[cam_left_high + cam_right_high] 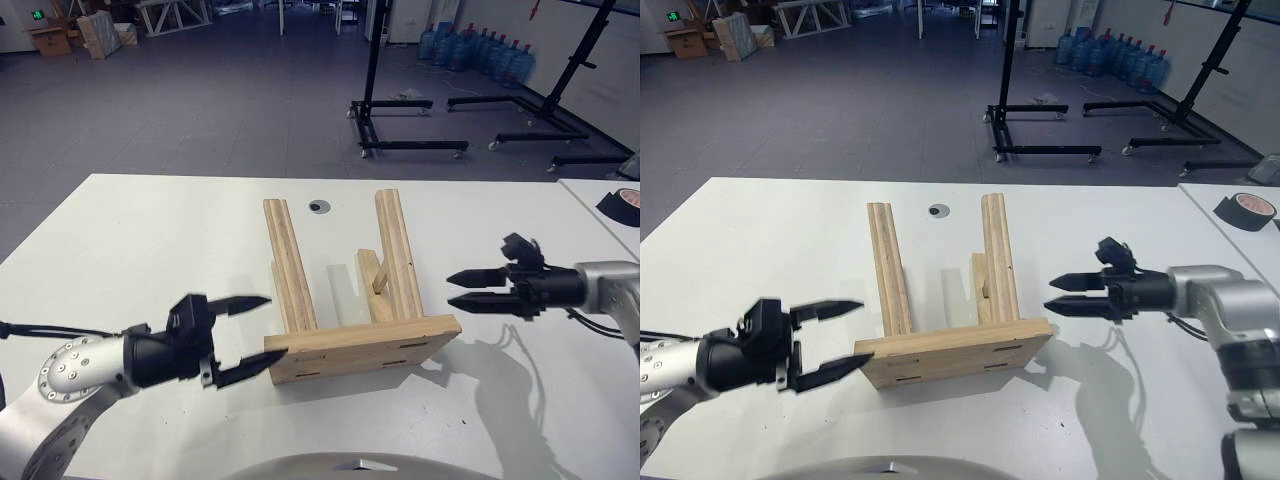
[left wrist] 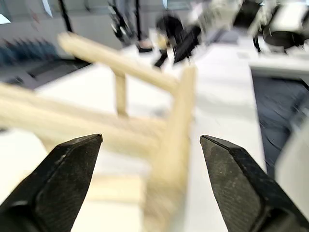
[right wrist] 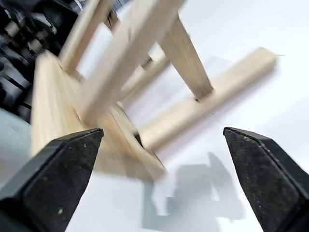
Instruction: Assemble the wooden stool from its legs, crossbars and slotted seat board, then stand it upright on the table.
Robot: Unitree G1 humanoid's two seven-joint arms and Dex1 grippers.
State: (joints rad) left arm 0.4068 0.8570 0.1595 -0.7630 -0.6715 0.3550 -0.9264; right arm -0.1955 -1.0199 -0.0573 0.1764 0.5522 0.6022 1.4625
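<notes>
Both spread: left gripper (image 1: 277,325) at stool (image 1: 360,345) seat's left end, nearer; right gripper (image 1: 450,289) beside right end; legs (image 1: 290,260) point away.

Stool (image 1: 360,346) lies on table (image 1: 150,250), left jaws and right jaws flanking.

Stool (image 1: 940,300) seen lying on its side on the white desk (image 1: 760,240), seat (image 1: 955,358) on edge at the near side, legs (image 1: 888,265) pointed away. A crossbar (image 1: 983,285) is noted between the legs. Left end effector (image 1: 865,331) is held at the seat's left end with its fingers spread; contact cannot be told. Right end effector (image 1: 1047,296) is held just beside the right leg, apart from it, with its fingers parted. Tape roll (image 1: 1245,210) noted far right.
</notes>
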